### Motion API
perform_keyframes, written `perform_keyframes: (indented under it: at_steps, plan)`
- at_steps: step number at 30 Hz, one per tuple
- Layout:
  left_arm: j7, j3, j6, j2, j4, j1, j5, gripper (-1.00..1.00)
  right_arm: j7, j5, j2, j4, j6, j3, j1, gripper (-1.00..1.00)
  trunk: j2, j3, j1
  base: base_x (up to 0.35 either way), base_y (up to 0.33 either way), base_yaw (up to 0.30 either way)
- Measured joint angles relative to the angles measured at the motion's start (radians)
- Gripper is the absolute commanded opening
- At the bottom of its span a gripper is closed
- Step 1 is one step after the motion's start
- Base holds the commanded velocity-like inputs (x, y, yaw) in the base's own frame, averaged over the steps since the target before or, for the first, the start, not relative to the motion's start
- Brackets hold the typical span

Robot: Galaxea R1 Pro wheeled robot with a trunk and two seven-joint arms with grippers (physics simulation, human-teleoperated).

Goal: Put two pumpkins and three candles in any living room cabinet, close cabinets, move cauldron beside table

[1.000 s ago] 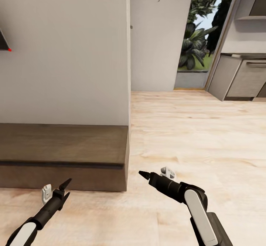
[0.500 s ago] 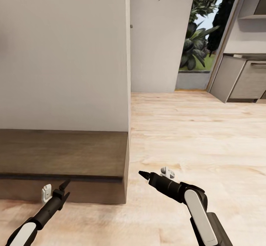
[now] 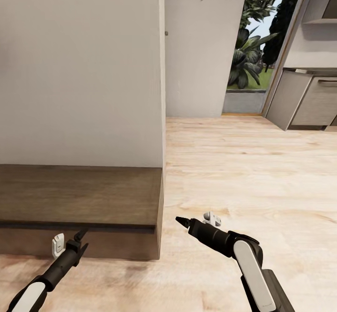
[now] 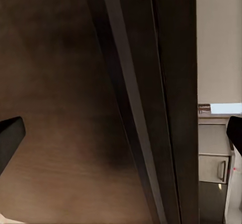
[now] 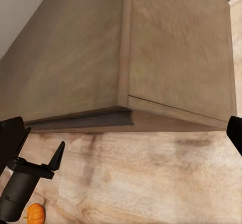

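My left tool stood wide, empty, its tips right against the front of the cabinet, by the dark seam. My right tool hung off the cabinet's end corner over the wooden floor; I could not tell its spread. 1 pumpkin lay on the floor just beside my left tool.
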Motion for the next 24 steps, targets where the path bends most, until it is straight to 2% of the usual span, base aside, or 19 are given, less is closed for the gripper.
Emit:
perform_keyframes:
  at_steps: [4,10,14,17,24]
  plan:
    - [0.001,0.000,0.000,0.000,0.000,0.000,-0.001,1.00,0.000,0.000,-0.001,0.000,0.000,0.000,0.000,1.00,0.000,0.000,0.000,0.000,0.000,0.000]
    - [0.000,-0.001,0.000,0.001,0.000,0.000,-0.002,1.00,0.001,0.000,-0.002,0.000,0.002,-0.001,-0.001,1.00,-0.001,-0.023,0.003,0.000,0.000,0.000]
    - [0.000,-0.001,0.002,0.002,0.000,0.000,0.000,1.00,0.003,0.000,-0.002,0.000,0.004,-0.012,-0.001,1.00,-0.001,-0.023,0.003,0.000,0.000,0.000]
    - [-0.002,-0.001,0.003,0.003,0.000,0.000,0.000,1.00,0.010,0.000,-0.002,-0.001,0.004,-0.017,-0.001,1.00,-0.002,-0.035,0.004,0.000,0.000,0.000]
    - [-0.024,-0.001,0.005,0.004,-0.001,0.000,0.000,1.00,0.016,0.000,-0.002,-0.001,0.004,-0.019,-0.001,1.00,-0.002,-0.035,0.004,0.000,0.000,0.000]
